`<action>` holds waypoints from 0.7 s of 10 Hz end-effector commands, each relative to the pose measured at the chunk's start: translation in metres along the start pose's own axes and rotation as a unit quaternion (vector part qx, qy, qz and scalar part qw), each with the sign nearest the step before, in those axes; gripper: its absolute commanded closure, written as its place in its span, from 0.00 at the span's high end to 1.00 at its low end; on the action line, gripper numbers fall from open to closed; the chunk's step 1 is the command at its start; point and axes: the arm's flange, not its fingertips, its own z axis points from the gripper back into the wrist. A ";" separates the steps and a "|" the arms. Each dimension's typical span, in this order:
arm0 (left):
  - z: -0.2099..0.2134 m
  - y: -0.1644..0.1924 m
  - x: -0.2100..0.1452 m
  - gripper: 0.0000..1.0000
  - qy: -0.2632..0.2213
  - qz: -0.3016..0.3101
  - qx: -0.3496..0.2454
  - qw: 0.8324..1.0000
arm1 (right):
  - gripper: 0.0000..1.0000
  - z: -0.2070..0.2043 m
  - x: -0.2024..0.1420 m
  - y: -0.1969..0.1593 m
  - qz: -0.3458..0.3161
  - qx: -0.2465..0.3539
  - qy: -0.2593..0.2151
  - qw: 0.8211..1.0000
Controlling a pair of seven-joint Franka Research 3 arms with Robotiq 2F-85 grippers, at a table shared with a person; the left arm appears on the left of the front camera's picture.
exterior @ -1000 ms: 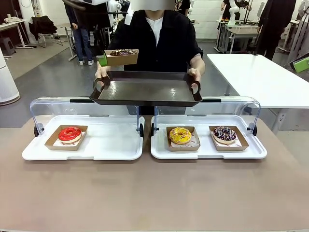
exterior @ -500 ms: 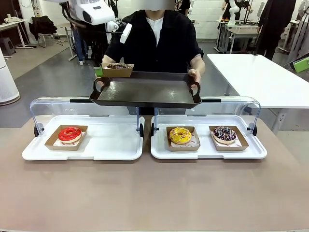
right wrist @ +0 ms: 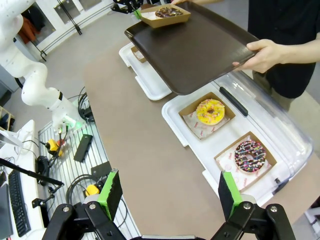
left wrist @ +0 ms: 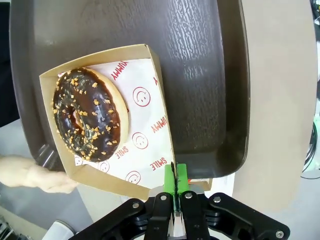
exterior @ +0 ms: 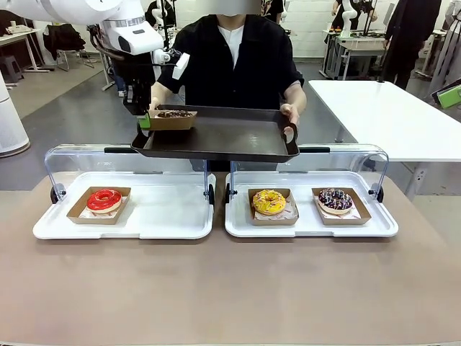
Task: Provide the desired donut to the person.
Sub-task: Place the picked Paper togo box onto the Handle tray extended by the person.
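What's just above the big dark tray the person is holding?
A paper box with a chocolate donut on smiley paper. The left gripper pinches the box's edge. The paper covers the box's floor.

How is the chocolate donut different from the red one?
The chocolate donut has nut crumbs; the red donut is plain and glossy. The chocolate donut is just above the dark tray the person holds up; the red donut lies in a white tray on the table. Both rest in brown cardboard boats.

The white, rounded left arm [exterior: 124, 27] carries a black left gripper [left wrist: 176, 176] (green pads [left wrist: 170, 179], silver screws).
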 end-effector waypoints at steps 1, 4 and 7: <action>-0.002 0.002 0.000 0.01 -0.022 -0.014 0.002 1.000 | 1.00 -0.001 0.000 0.000 0.001 0.004 -0.004 1.000; -0.009 0.010 0.008 0.01 -0.016 -0.015 -0.008 1.000 | 1.00 -0.001 0.000 0.000 0.001 0.004 -0.004 1.000; -0.016 0.023 0.012 0.01 -0.010 -0.006 -0.016 1.000 | 1.00 -0.001 0.000 0.000 0.001 0.004 -0.004 1.000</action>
